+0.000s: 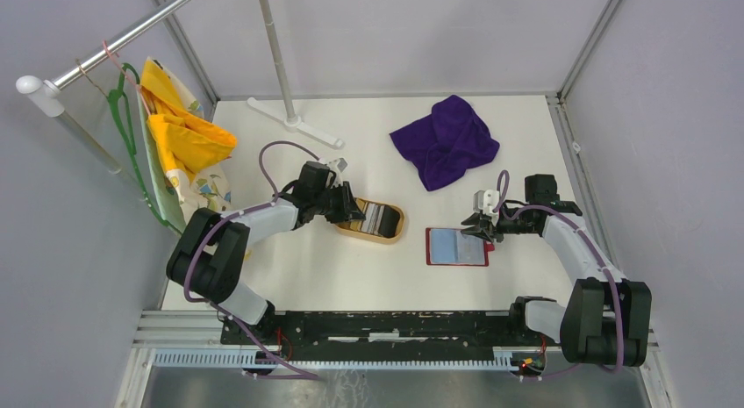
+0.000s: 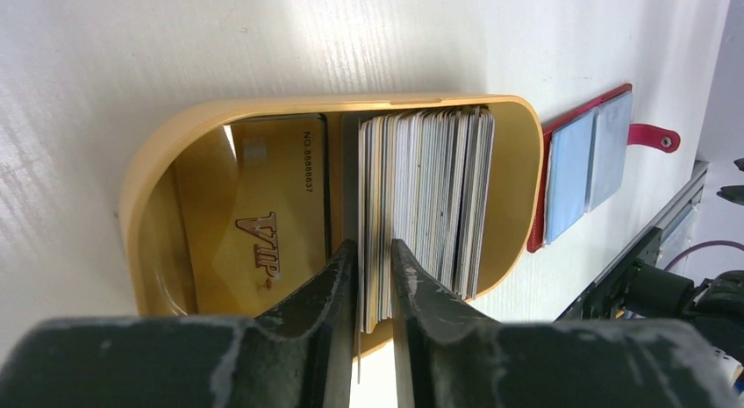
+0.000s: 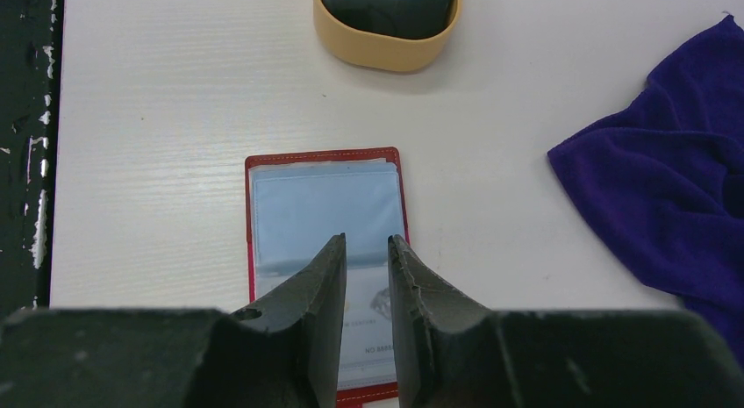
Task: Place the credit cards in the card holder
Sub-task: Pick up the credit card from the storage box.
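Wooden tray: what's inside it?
A gold VIP card fills one end; beside it a packed stack of credit cards stands on edge, the left fingers straddling the outermost few. The cards' faces and the tray floor under them are hidden.

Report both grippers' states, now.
Left gripper: closing on a few credit cards standing in the tray.
Right gripper: jaws slightly apart over the open card holder, nothing visibly gripped.
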Tool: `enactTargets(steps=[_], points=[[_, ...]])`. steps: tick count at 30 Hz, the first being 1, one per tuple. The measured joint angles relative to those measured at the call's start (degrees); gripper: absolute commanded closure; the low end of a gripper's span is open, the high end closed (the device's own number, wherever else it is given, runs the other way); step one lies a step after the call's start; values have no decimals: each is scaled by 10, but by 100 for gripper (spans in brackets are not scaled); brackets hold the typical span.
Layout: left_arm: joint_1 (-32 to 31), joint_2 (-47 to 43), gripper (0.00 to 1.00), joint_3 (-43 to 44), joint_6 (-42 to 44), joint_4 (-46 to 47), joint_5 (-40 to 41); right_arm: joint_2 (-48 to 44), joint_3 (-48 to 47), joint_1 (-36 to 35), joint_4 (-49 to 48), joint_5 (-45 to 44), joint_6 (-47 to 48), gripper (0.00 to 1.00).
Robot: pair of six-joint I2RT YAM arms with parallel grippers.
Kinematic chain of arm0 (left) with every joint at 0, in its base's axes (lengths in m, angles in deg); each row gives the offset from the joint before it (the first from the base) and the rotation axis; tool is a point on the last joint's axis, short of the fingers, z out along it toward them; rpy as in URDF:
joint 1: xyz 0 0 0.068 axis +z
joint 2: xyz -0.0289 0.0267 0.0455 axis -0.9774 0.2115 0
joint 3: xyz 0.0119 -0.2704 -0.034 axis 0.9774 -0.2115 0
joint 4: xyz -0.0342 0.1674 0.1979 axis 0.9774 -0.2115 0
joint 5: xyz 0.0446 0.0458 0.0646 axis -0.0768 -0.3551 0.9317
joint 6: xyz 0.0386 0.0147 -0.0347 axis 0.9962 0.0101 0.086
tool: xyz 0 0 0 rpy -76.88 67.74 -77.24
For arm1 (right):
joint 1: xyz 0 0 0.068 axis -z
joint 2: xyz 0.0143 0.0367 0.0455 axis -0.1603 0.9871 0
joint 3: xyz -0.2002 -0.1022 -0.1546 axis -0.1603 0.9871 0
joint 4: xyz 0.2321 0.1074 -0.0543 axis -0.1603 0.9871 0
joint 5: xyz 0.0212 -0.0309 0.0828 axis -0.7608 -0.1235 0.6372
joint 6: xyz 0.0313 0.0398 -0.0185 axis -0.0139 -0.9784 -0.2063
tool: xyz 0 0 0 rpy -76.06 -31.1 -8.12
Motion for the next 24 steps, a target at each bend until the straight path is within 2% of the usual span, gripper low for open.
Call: enactTargets(steps=[8, 14, 24], points=[[1, -5, 80, 0, 0, -8, 21, 0, 0, 0, 0, 0, 1, 71], [3, -7, 67, 0, 0, -10, 30, 0, 0, 0, 0, 1, 2, 70], [3, -10, 68, 0, 1, -23, 40, 0, 0, 0, 0, 1, 2, 70]])
